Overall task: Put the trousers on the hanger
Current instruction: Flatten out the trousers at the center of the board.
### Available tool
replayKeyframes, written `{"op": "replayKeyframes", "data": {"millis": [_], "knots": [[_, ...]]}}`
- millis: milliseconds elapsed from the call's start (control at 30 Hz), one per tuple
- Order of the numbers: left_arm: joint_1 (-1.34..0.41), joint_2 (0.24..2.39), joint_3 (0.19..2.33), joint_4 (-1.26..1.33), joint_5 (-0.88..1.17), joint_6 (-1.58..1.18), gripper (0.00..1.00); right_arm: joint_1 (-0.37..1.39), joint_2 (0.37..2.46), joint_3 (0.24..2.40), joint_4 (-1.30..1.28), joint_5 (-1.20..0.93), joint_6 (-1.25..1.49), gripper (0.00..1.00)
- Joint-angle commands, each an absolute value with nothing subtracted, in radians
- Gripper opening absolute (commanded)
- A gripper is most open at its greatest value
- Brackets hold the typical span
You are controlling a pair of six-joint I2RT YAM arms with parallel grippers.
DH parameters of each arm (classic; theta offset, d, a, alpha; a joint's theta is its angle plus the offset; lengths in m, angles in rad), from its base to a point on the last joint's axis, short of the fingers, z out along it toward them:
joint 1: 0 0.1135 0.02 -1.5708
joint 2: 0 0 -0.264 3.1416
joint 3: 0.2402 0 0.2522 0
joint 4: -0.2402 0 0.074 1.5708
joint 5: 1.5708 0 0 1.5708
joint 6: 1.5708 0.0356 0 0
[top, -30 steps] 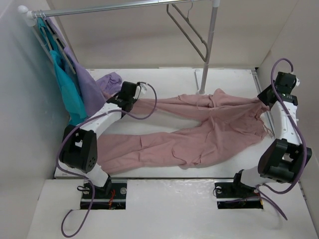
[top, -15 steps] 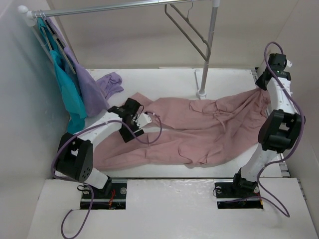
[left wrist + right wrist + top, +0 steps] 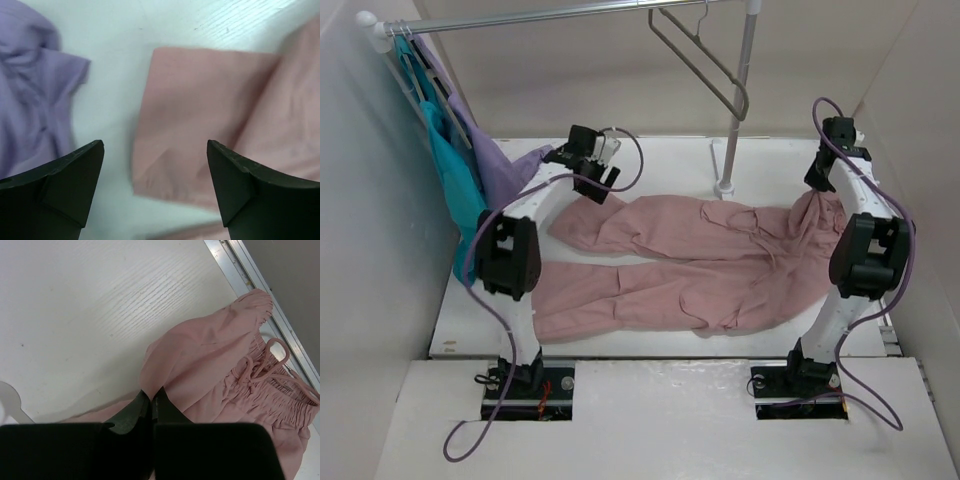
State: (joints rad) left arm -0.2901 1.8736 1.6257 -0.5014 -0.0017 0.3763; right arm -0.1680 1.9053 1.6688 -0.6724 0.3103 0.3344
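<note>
With my right jaws pinching the trousers at the waist, I should clamp my spread left jaws squarely on the leg end.

top: overhead, from behind, far | wrists: close, facing down | shared: trousers

Even diffuse light, bright white table — soft shadows; left wrist view motion-blurred (trousers edges smeared).

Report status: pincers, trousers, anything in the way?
Left pincer open over trousers leg end. Right pincer shut on trousers. Hanger hangs on rail. Lilac garment beside leg end.
</note>
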Motion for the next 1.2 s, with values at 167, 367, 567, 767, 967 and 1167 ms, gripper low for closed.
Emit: {"op": "replayKeyframes", "data": {"millis": [167,367,567,767,967,1167], "knots": [[-0.296,2.196,1.821,-0.448,-0.086,0.252,0.86,-0.193,1.887,1.611,-0.621,0.31,0.324,0.0],[-0.276,2.261,1.829,-0.485,-0.047,0.252,0.0,-0.225,1.887,1.591,-0.612,0.278,0.324,0.0],[-0.088,2.055,1.726,-0.407,-0.097,0.196,0.0,-0.258,1.896,1.689,-0.652,0.324,0.348,0.0],[-0.015,1.97,1.707,-0.374,-0.121,0.164,0.0,-0.258,1.931,1.821,-0.68,0.357,0.357,0.0],[-0.015,1.97,1.707,-0.374,-0.1,0.155,0.0,-0.258,1.936,1.813,-0.661,0.325,0.367,0.0],[-0.096,2.078,1.795,-0.555,0.115,0.235,0.4,-0.247,1.945,1.793,-0.65,0.273,0.301,0.0]]}}
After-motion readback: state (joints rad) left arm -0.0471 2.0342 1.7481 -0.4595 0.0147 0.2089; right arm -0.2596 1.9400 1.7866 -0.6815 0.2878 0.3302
